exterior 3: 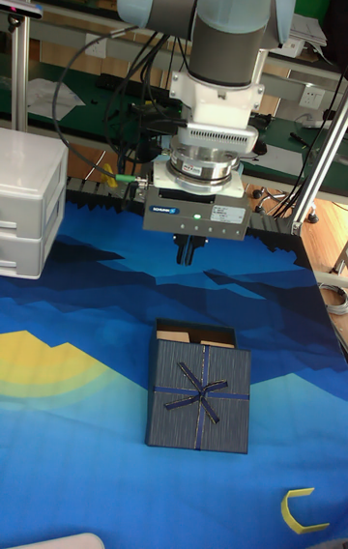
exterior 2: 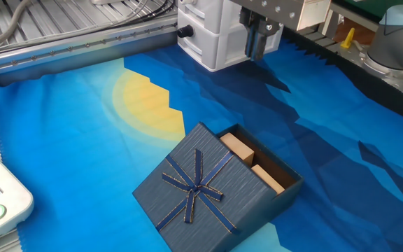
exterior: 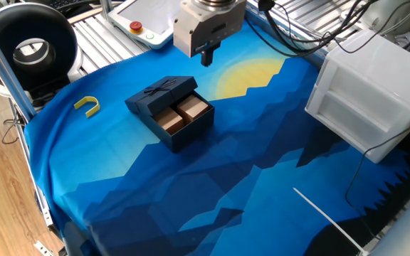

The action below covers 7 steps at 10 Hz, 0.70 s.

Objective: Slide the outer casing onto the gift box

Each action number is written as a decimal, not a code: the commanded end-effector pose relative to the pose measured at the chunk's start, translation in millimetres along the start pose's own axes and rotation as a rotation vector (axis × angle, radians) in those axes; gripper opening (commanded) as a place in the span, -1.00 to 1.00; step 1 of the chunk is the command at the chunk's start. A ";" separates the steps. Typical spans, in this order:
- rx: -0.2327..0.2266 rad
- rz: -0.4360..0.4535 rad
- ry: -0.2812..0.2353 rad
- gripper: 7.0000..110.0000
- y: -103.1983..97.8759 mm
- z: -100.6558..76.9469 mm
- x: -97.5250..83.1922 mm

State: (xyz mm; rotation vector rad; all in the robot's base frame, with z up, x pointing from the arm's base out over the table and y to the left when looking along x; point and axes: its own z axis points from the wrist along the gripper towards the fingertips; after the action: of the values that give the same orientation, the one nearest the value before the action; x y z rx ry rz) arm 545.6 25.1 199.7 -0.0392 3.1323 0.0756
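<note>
Resting partly over the gift box, the outer casing leaves two tan blocks exposed; a yellow hook is seen nearby. The gripper is held above the box, fingers closed, empty.

one: high, wide | other: close, low | tall: frontal | shared: cloth

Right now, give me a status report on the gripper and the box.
Gripper shut, empty, raised above the cloth. Outer casing partway over gift box, tan blocks still exposed. Nothing in the way.
</note>
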 end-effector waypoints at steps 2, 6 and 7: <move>-0.069 0.034 0.001 -1.00 15.7 -2.4 0.1; -0.094 0.047 -0.008 -1.00 19.3 -0.5 -2.0; -0.092 0.040 -0.019 -1.00 20.2 0.2 -5.0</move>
State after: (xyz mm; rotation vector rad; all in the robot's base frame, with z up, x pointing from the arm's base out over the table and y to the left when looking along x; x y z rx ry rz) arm 546.6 37.3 198.8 0.0135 3.1249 0.1684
